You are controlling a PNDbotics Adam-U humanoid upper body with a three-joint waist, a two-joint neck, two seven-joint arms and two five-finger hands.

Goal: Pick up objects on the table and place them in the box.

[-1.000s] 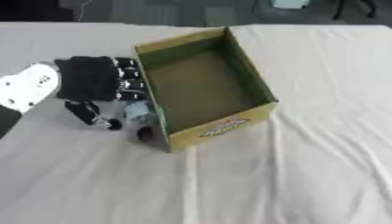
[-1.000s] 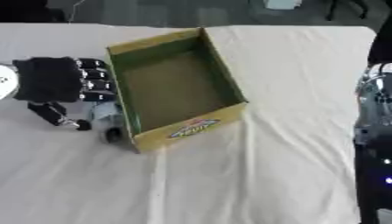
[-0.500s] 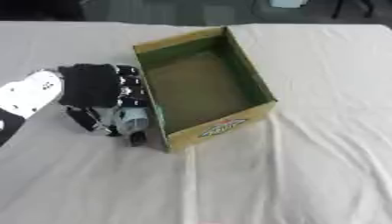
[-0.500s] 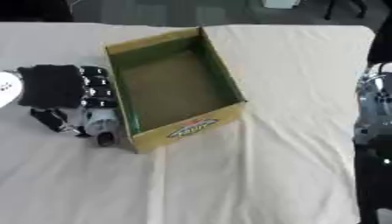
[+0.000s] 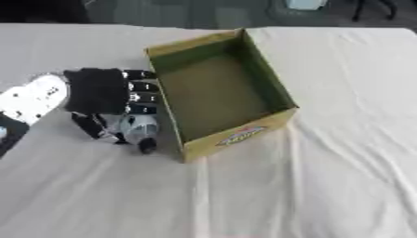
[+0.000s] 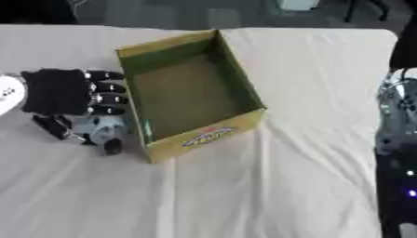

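Observation:
An open cardboard box (image 5: 236, 139) with a green inside and a yellow front label stands at the table's middle, and nothing shows inside it. My left hand (image 5: 97, 90), black, sits just left of the box's left wall. Its fingers (image 5: 140, 97) are stretched out toward the box and the thumb (image 5: 91, 128) points to the near side. A small grey object (image 5: 138, 126) with a dark end (image 5: 147, 147) sits between thumb and fingers, low over the cloth beside the box's near left corner. My right arm (image 6: 399, 116) shows only as a dark and silver shape at the right edge.
A white cloth (image 5: 269, 195) covers the table, with wrinkles to the right of the box. Dark floor and chair legs lie beyond the far edge.
My left hand and the grey object have stayed in about the same place beside the box's left wall. The box has not moved.

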